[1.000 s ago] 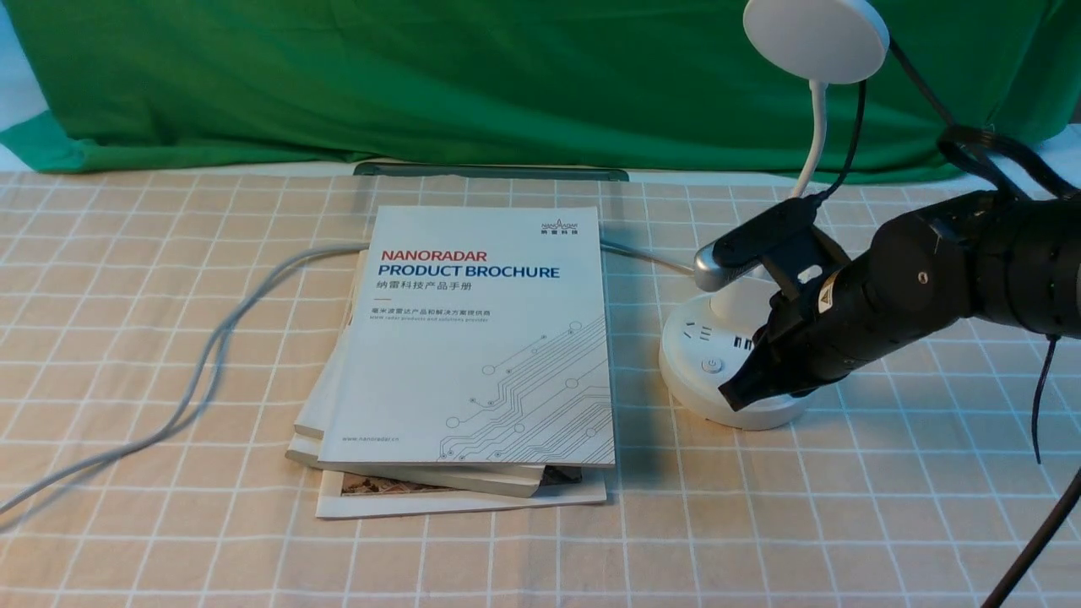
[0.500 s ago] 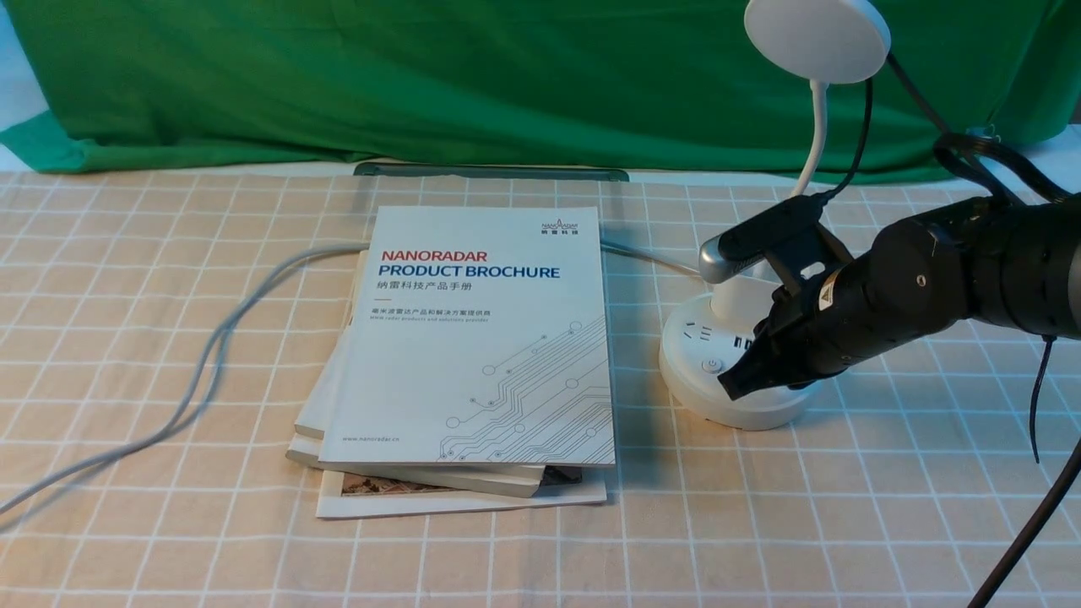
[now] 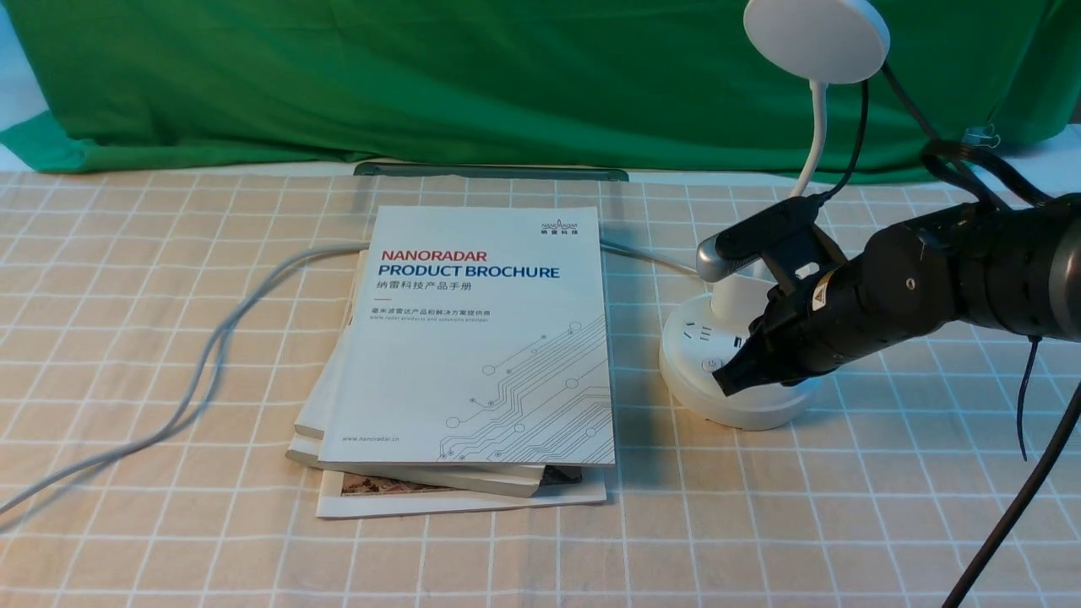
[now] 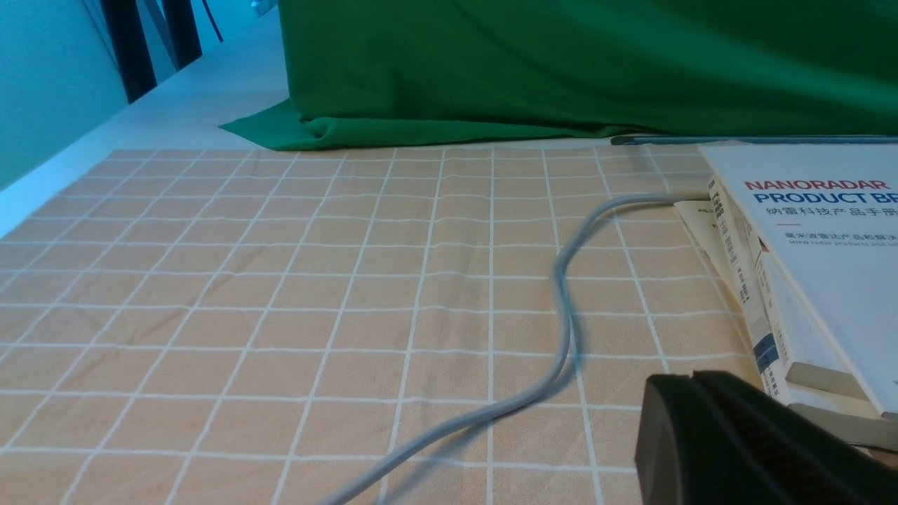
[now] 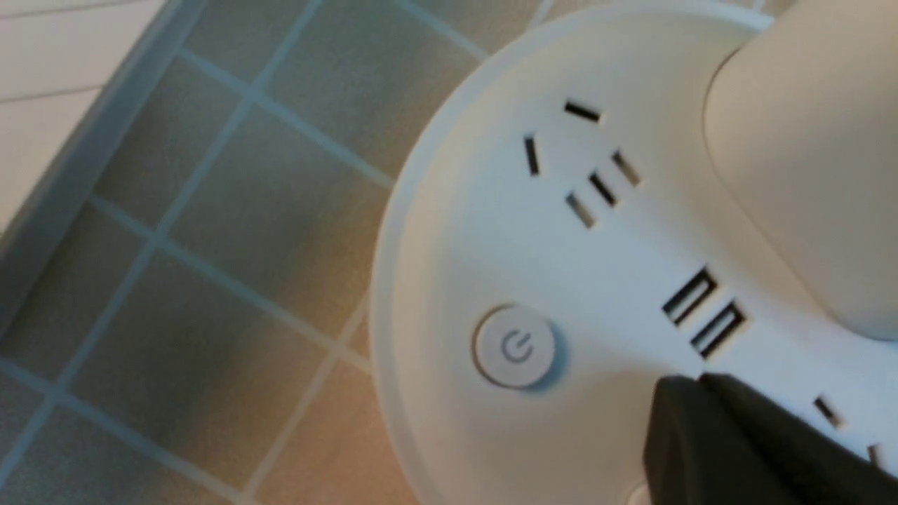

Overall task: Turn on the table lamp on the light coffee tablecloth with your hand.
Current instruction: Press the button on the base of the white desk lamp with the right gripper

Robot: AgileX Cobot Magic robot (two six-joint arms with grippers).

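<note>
The white table lamp (image 3: 812, 152) stands at the right on the light coffee tablecloth (image 3: 169, 540); its round head is unlit. Its round base (image 3: 701, 346) shows sockets and a round power button (image 3: 712, 365), also in the right wrist view (image 5: 515, 345). My right gripper (image 3: 725, 384) is shut and empty, its pointed tip over the base's front, just right of the button. In the right wrist view the tip (image 5: 691, 393) lies beside the button and hides a second button. My left gripper (image 4: 691, 382) is shut and empty, over the cloth.
A stack of brochures (image 3: 473, 355) lies left of the lamp base. A grey cable (image 3: 211, 355) runs across the cloth from the left to the lamp. A green cloth (image 3: 422, 76) hangs behind. Black cables (image 3: 1013, 507) hang by the right arm.
My right gripper has moved slightly over the lamp base, closer to the power button. The lamp head stays unlit.
</note>
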